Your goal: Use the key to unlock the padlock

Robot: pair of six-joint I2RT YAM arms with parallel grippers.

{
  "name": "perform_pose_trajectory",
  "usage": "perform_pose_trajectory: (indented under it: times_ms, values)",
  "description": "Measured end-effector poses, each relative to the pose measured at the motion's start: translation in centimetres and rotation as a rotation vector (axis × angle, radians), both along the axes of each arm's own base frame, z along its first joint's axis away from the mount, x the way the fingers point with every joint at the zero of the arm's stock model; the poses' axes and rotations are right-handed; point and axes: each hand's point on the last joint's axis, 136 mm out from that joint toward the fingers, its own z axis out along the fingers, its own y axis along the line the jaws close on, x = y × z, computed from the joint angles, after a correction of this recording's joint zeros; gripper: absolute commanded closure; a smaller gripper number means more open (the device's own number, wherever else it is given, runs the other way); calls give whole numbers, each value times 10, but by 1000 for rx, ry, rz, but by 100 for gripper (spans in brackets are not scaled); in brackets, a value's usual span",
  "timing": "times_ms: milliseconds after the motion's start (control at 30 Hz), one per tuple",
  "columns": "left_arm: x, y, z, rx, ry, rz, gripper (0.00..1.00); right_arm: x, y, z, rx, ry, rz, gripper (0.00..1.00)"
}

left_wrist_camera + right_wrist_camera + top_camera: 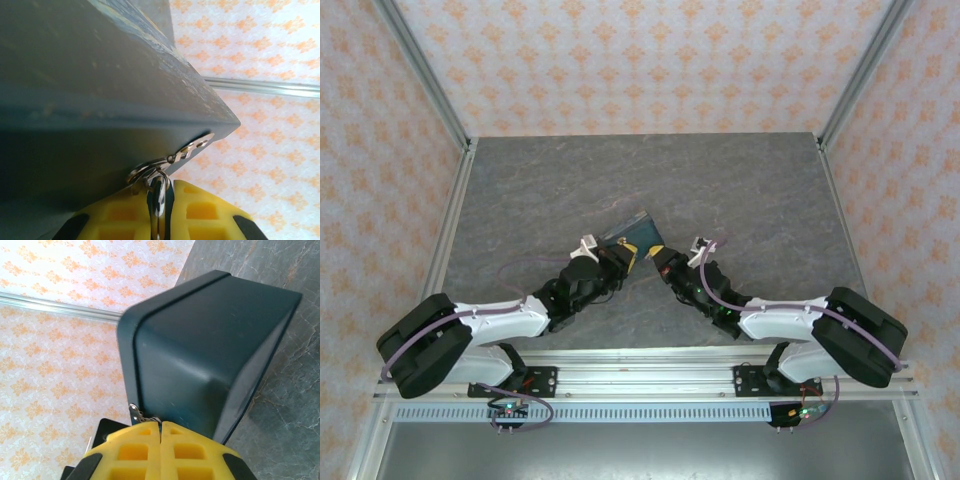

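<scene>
**Box tipped up, both claws jammed at one corner: slip risk**

While the box (628,232) sat tipped up over the table (520,200) between the two arms, both claws crowded one lower corner of it. The left gripper (161,189) was pinched down on a thin shiny metal strip (157,196) hanging off a wire ring (144,173). The right gripper (161,426) was fully closed, pads touching with nothing visible between them, nosed up under the box lip. The little metal bit at that lip didn't look like the padlock, though it was too cramped to be sure. What worried me was that skinny pinch. Any twist or tug from the left could've slid the strip out or swung the box.
</scene>
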Motion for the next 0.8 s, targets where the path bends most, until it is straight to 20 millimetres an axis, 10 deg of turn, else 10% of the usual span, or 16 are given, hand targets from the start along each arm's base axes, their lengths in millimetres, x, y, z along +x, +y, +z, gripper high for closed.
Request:
perform_pose_trajectory:
  times_ms: [667, 800]
  values:
    - [11, -14, -85, 395, 43, -351, 100, -5, -46, -20, -97, 63, -66, 100]
    - [10, -12, -98, 420, 70, -369, 77, -7, -51, -33, -140, 99, -70, 100]
